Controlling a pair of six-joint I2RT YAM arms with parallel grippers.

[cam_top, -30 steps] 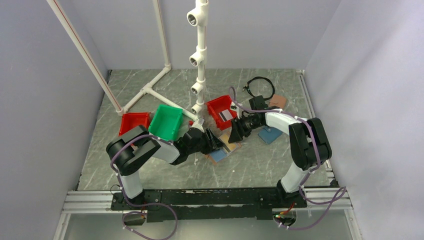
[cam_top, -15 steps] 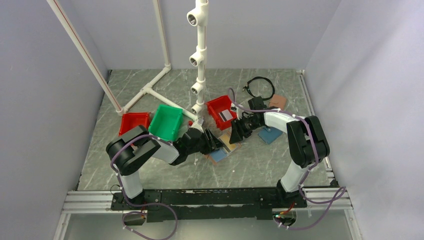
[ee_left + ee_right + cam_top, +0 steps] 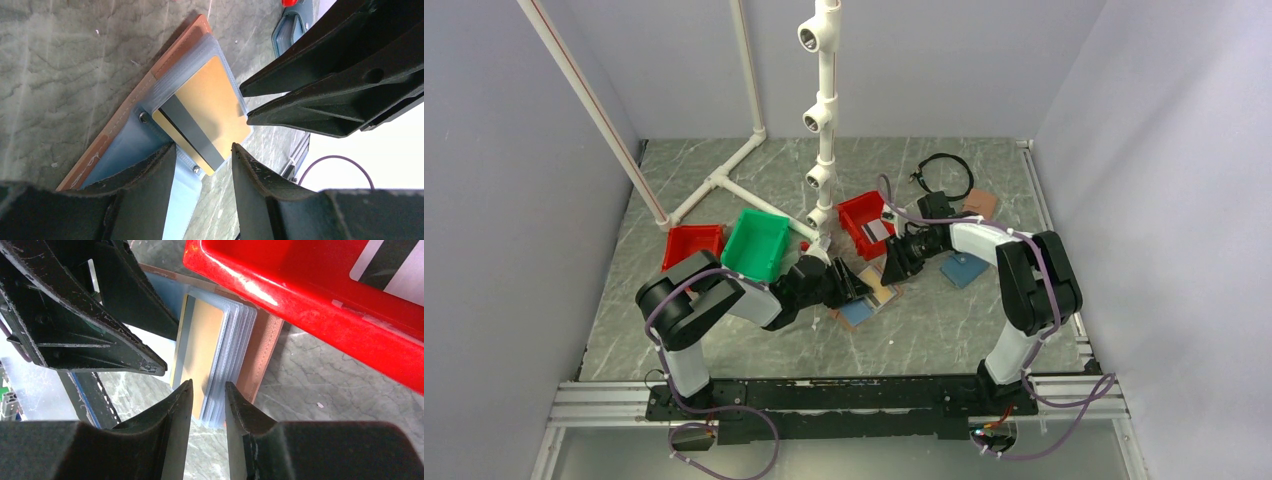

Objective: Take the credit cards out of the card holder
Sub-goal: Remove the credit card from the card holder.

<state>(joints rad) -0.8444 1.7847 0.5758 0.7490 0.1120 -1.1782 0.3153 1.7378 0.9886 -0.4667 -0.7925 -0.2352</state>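
Start at the big red plastic bin (image 3: 300, 295) in the middle of the table. A grey-white card with a dark stripe (image 3: 390, 265) lies inside it.

Just in front of the red bin, on the side toward the arm bases, you find the small pinkish-tan leather card holder (image 3: 127, 117). It lies open, with its light blue inside facing up. A stack of clear plastic sleeves (image 3: 240, 345) rests on it, and the gold-tan card with a dark stripe (image 3: 207, 107) is on top of the stack.

Your left pincer (image 3: 203, 150) is in front of the red bin and a little to its left. Its two fingers stand apart. One finger is over the blue lining, and the striped end of the gold-tan card lies in the gap.

Your right pincer (image 3: 208, 385) is just in front of the red bin, near its right corner. It meets the holder from the other end. Its fingers are close together, with the end of the gold-tan card and the sleeves between them. You cannot tell if they are pinching the card.

A green plastic bin (image 3: 757, 243) sits to the left of the red bin. A flat teal-blue wallet (image 3: 965, 268) lies to its right.
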